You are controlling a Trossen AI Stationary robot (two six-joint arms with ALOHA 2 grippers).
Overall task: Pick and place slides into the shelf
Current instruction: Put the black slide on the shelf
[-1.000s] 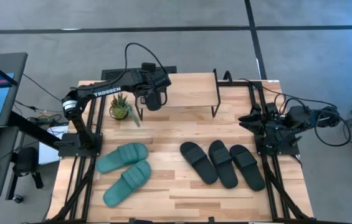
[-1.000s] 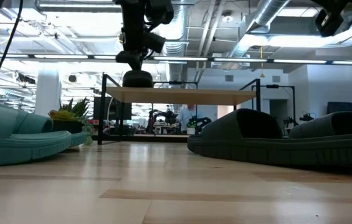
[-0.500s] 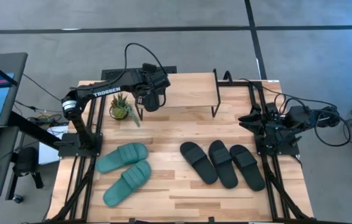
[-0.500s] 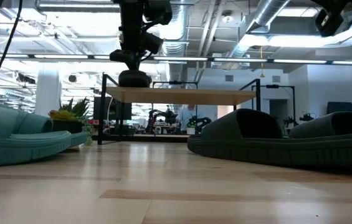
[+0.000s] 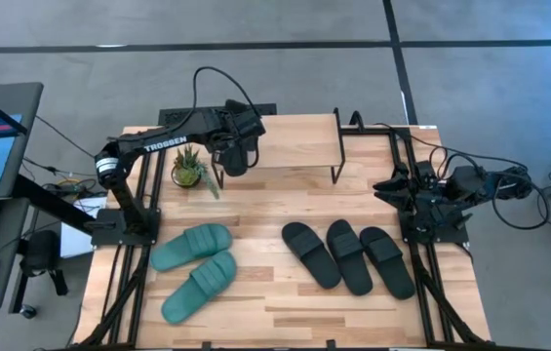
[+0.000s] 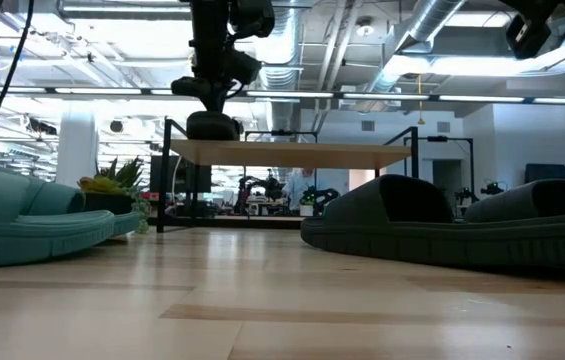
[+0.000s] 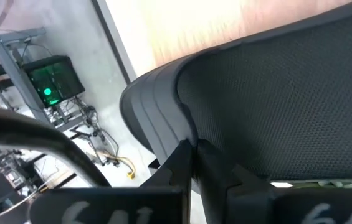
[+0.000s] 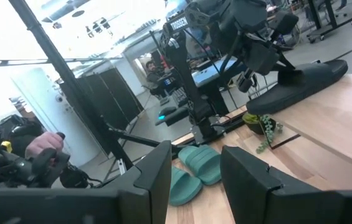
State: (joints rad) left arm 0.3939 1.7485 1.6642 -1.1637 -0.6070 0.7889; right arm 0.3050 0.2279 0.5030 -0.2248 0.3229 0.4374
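we see the left gripper (image 5: 235, 156) clenched on a black slide (image 8: 300, 81) over the shelf (image 5: 295, 141), far left. the right gripper (image 5: 389, 185) waits at the right edge, fingers (image 8: 154, 180) apart, holding nothing.

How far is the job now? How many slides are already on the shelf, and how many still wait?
One black slide lies on the shelf, with the left gripper shut on it, so that placement is only nearly done. Left on the table: two teal slides and three black slides. The right gripper waits open at the table's right edge, holding nothing.
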